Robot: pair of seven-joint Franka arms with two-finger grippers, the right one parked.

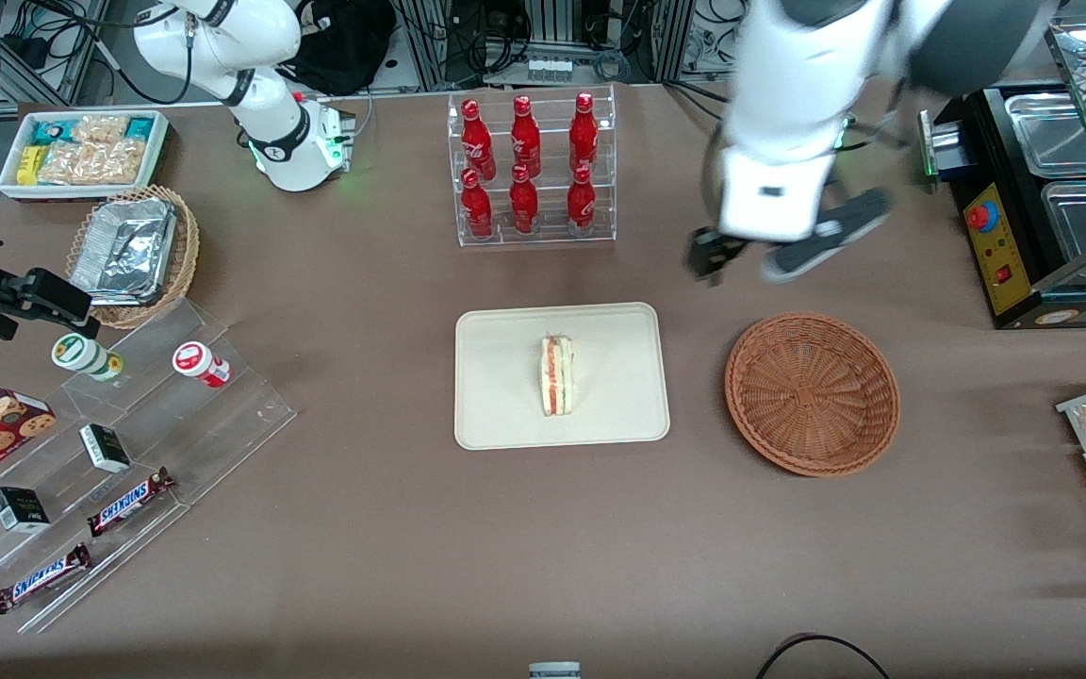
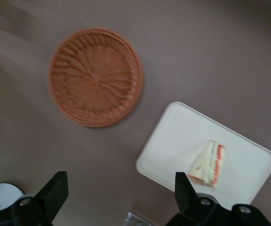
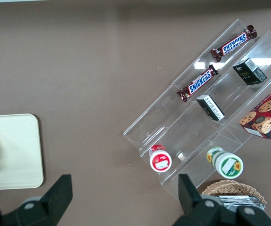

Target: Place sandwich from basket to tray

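One sandwich (image 1: 557,375) lies on the tray (image 1: 496,415), roughly at its middle, resting on a crust edge with its red-orange and green filling edge turned up toward the front camera, so the task's placement looks already made. The basket (image 1: 812,391) sits empty beside the tray, toward the working arm's end of the table and apart from it, nothing showing on its woven floor in either the front or the left wrist view. The left arm's gripper (image 1: 788,250) hangs in the air above the table, farther from the front camera than the basket and clear of both basket and tray; it holds nothing, and in the left wrist view its two dark fingers (image 2: 54,190) stand wide apart with bare table between them. That height and spread suggest a hand that has let go and has no further grasp lined up, since the wedge sits well inside the tray's low rim and needs no nudge. A rack of red bottles (image 1: 526,165) stands farther from the front camera than the tray, and the gripper's place keeps it away from that rack. What remains, in all likelihood, is only for the arm to park.
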